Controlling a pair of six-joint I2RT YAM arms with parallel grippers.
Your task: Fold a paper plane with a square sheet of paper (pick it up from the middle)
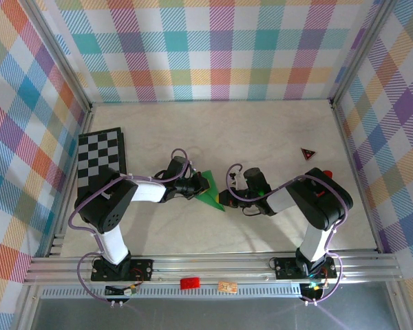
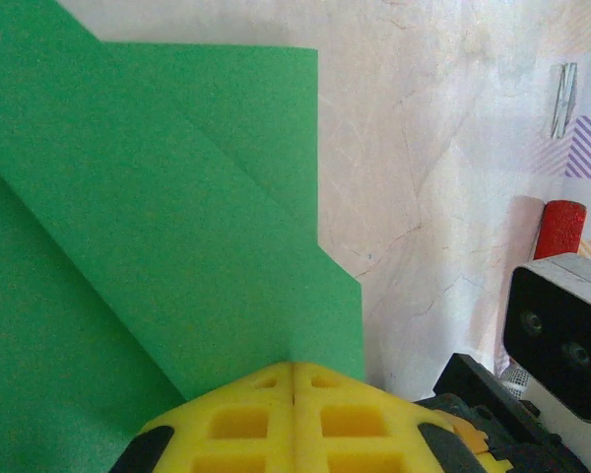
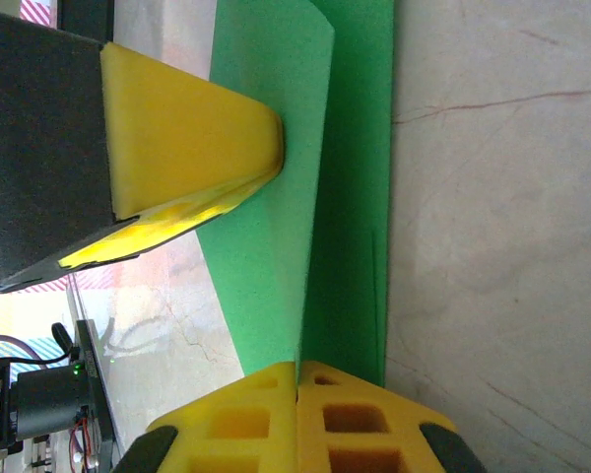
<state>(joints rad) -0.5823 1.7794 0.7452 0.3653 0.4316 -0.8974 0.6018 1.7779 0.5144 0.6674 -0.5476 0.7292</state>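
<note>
I'm creasing the paper (image 2: 177,246) mid-fold: left claw (image 2: 294,367) clenched, pinning it on the surface (image 2: 424,148); right claw (image 3: 297,365) clenched at the fold. Next likely needs sliding along that crease.

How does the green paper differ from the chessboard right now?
The green paper is plain and folded into a pointed wedge; the chessboard is checkered black-and-white and flat. The paper lies mid-table between the left gripper and right gripper; the chessboard sits at the left edge of the table, away from both. Both rest on that table.
</note>
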